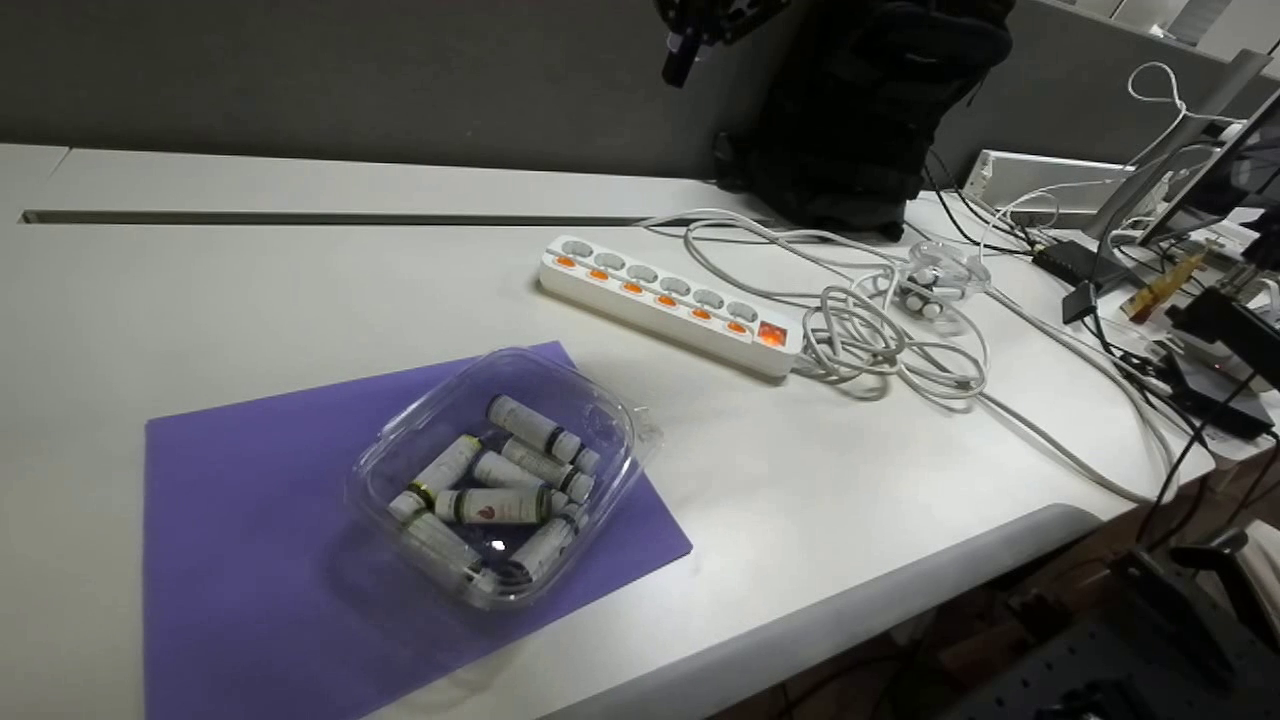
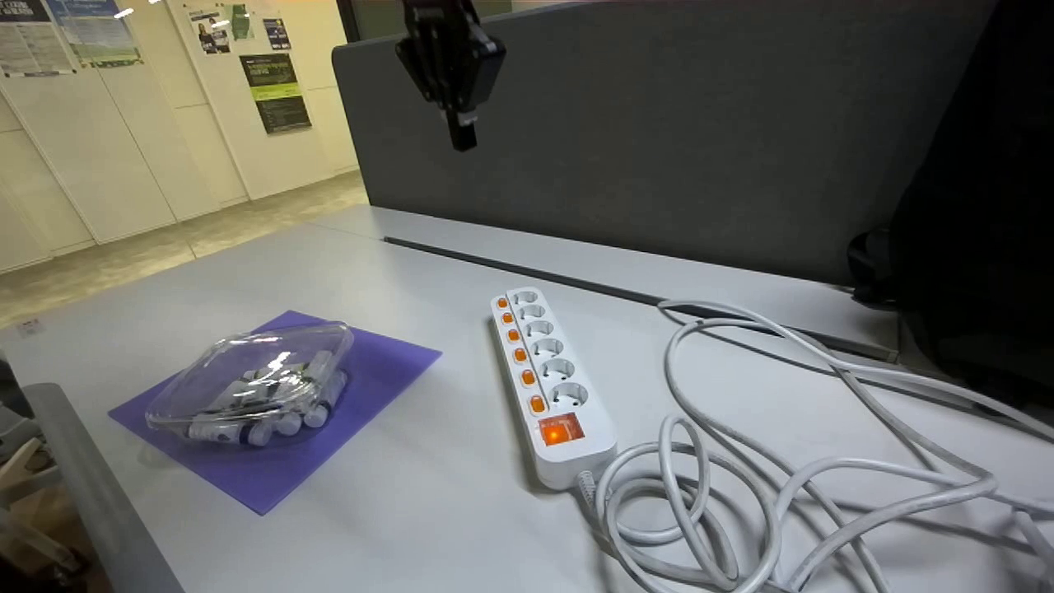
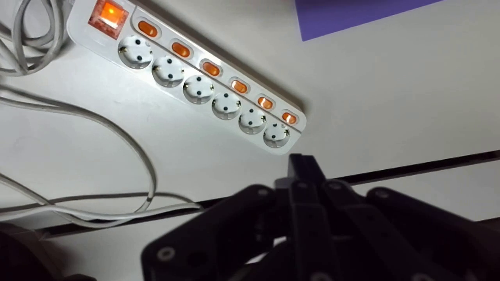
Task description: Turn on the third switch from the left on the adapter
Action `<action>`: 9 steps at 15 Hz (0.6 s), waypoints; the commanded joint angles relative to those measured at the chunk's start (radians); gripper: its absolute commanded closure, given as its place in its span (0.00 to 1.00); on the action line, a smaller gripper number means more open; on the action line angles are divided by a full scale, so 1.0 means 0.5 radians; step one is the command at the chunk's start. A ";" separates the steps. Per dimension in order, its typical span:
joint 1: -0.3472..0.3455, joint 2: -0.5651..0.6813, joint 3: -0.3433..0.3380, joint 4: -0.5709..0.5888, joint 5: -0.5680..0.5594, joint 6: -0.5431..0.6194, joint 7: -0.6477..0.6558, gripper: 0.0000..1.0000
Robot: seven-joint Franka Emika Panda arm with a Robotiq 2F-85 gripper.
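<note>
The adapter is a white power strip (image 1: 650, 315) lying flat on the table; it also shows in the other views (image 2: 539, 362) (image 3: 220, 80). It has a row of sockets, a row of small orange switches and a larger lit main switch (image 3: 111, 15) at the cable end. The third small switch from the end away from the cable (image 1: 633, 288) shows in all views (image 2: 514, 335) (image 3: 239, 86). My gripper (image 1: 680, 65) is shut and empty, high above the table and apart from the strip. Its fingertips (image 3: 302, 156) show just beyond the strip's cable-free end in the wrist view.
A purple sheet (image 1: 230, 560) bears a clear plastic box (image 1: 375, 470) of small vials. Looped grey cables (image 1: 860, 330) lie at the strip's main-switch end. A black backpack (image 1: 850, 120) leans on the dark partition (image 2: 659, 148) at the back.
</note>
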 commanded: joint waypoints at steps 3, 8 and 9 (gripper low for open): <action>-0.035 0.432 -0.027 0.284 0.015 0.082 0.030 1.00; 0.001 0.661 -0.049 0.453 -0.071 0.108 0.079 1.00; 0.005 0.693 -0.052 0.483 -0.078 0.098 0.085 1.00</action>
